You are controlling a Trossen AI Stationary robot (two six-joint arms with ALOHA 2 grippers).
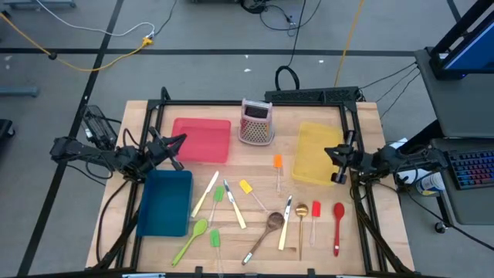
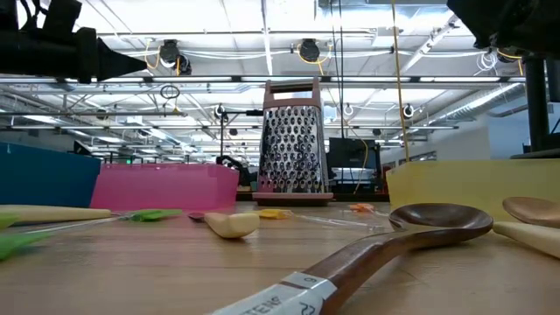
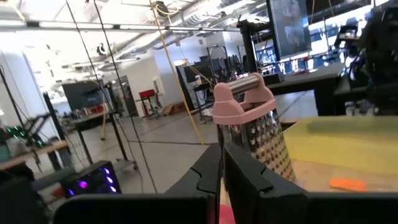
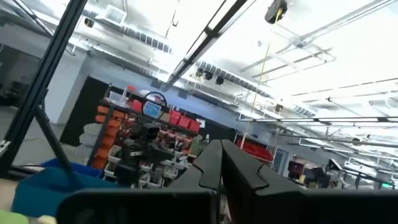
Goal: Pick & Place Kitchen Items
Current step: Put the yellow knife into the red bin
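Open workshop floor with cables, wooden table [image 1: 255, 235] in the middle, black frame round it. Clock directions are from table centre in the high view.

At 9 o'clock the left gripper [image 1: 179, 141] hangs above the table between the blue bin [image 1: 164, 202] and the red bin [image 1: 202, 140], fingers pressed together, nothing in them; it looks parked, clear of the items. The blue bin sits at 8 o'clock, the red bin at 11, likely drop spots near the left arm.

The grater [image 1: 257, 122] stands upright at 12 o'clock, back of the table, out of the working area.

The utensils are still loose on the wood from 7 to 4 o'clock, none in a bin: green spoon [image 1: 190, 240] and green spatula [image 1: 215, 239] at 7, two knives [image 1: 205, 192] on either side of another green spatula, yellow spatula [image 1: 247, 188] near centre, wooden spoon [image 1: 265, 232] at 6, gold spoon [image 1: 301, 211], red spatula [image 1: 316, 210] and red spoon [image 1: 338, 224] at 4 to 5. The orange spatula [image 1: 278, 164] lies just beside the yellow bin [image 1: 317, 153] at 2 o'clock. Spread flat and mostly apart, so each can probably be taken singly.

At 3 o'clock the right gripper [image 1: 336, 160] hovers over the yellow bin's right edge, fingers closed together and empty. Sorting looks not yet begun.
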